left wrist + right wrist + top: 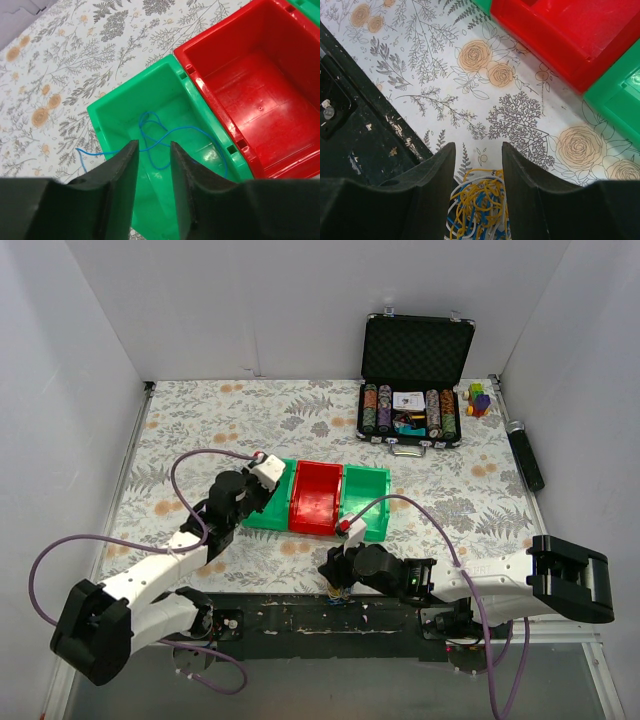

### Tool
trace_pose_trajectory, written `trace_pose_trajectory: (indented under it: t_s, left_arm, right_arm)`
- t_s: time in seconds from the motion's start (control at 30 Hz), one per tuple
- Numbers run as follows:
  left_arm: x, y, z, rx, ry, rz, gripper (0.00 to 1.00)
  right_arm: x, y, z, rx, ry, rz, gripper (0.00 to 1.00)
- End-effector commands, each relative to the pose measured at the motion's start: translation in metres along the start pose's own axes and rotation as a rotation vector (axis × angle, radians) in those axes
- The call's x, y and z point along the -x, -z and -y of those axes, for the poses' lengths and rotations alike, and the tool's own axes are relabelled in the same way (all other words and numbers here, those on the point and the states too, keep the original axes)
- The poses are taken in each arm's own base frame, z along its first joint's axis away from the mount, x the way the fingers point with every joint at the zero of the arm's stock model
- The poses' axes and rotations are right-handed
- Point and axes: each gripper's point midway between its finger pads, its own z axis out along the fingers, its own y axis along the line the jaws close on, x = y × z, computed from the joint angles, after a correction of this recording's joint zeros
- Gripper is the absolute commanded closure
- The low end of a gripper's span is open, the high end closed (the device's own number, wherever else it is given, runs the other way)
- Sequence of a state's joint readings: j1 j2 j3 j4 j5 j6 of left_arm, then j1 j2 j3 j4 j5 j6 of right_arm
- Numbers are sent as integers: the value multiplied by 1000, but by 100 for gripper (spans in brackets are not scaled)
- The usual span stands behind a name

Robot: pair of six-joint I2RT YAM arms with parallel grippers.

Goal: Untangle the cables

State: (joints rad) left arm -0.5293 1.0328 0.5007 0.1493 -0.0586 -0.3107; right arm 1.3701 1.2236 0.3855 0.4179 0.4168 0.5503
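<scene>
Cables are found in two places. Nearest to the bases, at the near edge of the table, the right gripper [477,147] points down and away, and the knot of cables [477,205] sits between its fingers and fills the gap from one to the other, so the jaws are closed on it. This knot is a round bundle of yellow, white and blue wires with no clear long axis; it only spreads a little along the channel between the fingers. It lies where the black strip [350,140] meets the flowered cloth [520,115]. The top camera gives the knot as a small speck under the gripper, and the colours show best in the right wrist view. Farther in, the left gripper [153,145] hangs over the left green bin [125,97], jaws a little apart with nothing between them. Below it the blue wire [145,122] lies loose. One end rests on the cloth outside the bin's outer wall. From there the wire crosses the rim, makes some loops on the floor and runs on toward the wall beside the red bin [210,27], so its long axis goes across the bin. Only the left wrist view shows this wire. Past the red bin stands the right green bin [372,502], and at the far side an open black case [412,350].
</scene>
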Motion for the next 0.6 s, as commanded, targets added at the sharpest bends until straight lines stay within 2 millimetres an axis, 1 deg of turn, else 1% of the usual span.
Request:
trace_pose_trajectory:
  t_s: [0.0,0.07,0.1,0.13,0.2,0.23,0.27,0.3,0.33,0.43,0.5,0.57]
  left_arm:
    - [9,3,-12,31,25,10,56]
    - [9,6,-30,58,105,-1,35]
    - [5,8,-42,61,161,-15,28]
    - [3,10,-56,66,222,-25,22]
    - [-7,16,-76,55,319,-54,13]
    - [-12,18,-80,25,352,-64,9]
    - [-18,21,-91,23,369,-71,4]
    - [-22,20,-90,-14,367,-78,3]
    - [-32,21,-93,-28,363,-104,2]
    - [-54,15,-73,-190,332,-169,2]
    - [-63,8,-70,-233,335,-188,2]
    - [-67,-1,-71,-258,337,-181,2]
  right_arm:
    - [26,1,-15,30,-20,63,50]
    - [26,3,-14,27,-19,65,50]
    - [26,4,-13,28,-22,68,50]
    - [26,4,-12,25,-24,70,50]
    - [24,5,-11,26,-24,69,50]
    - [25,5,-12,29,-28,73,50]
    - [24,5,-11,29,-29,71,50]
    - [24,5,-12,34,-30,69,50]
    - [23,4,-13,36,-30,67,50]
    - [20,3,-15,45,-30,58,50]
    - [22,3,-17,54,-29,59,50]
    - [23,3,-17,53,-30,58,50]
